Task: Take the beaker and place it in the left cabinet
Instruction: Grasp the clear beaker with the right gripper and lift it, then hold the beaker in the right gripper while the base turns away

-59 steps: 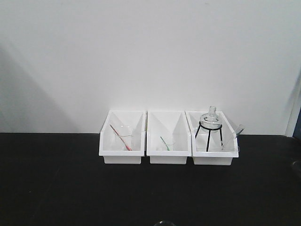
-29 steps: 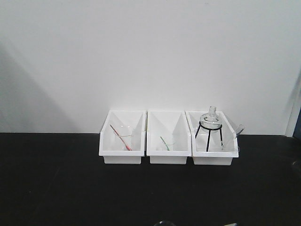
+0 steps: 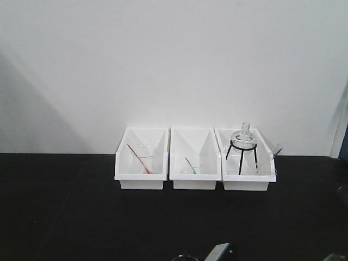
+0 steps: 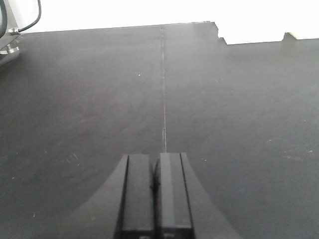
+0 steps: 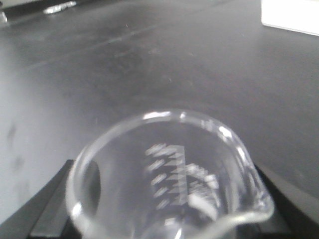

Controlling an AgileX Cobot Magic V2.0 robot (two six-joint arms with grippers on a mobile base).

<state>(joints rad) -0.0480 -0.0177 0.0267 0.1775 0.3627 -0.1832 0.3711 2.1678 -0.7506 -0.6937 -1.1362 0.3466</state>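
The beaker (image 5: 169, 174) is clear glass with a flared rim, a pour lip and white scale marks. It fills the right wrist view and stands between the jaws of my right gripper (image 5: 167, 172), whose dark fingers (image 5: 47, 199) flank it, spread wide and open. In the front view only the beaker's rim (image 3: 185, 257) shows at the bottom edge, with part of my right gripper (image 3: 218, 252) beside it. My left gripper (image 4: 154, 162) is shut and empty over the bare black table (image 4: 99, 99). The left cabinet is out of view.
Three white bins stand in a row at the back by the wall: the left bin (image 3: 141, 182) holds a glass with a red rod, the middle bin (image 3: 194, 182) one with a green rod, the right bin (image 3: 244, 184) a flask on a black tripod.
My right gripper has come into the bottom of the front view, moving left toward the beaker's rim. The bins stay put, but the beaker's rim has shifted slightly left.
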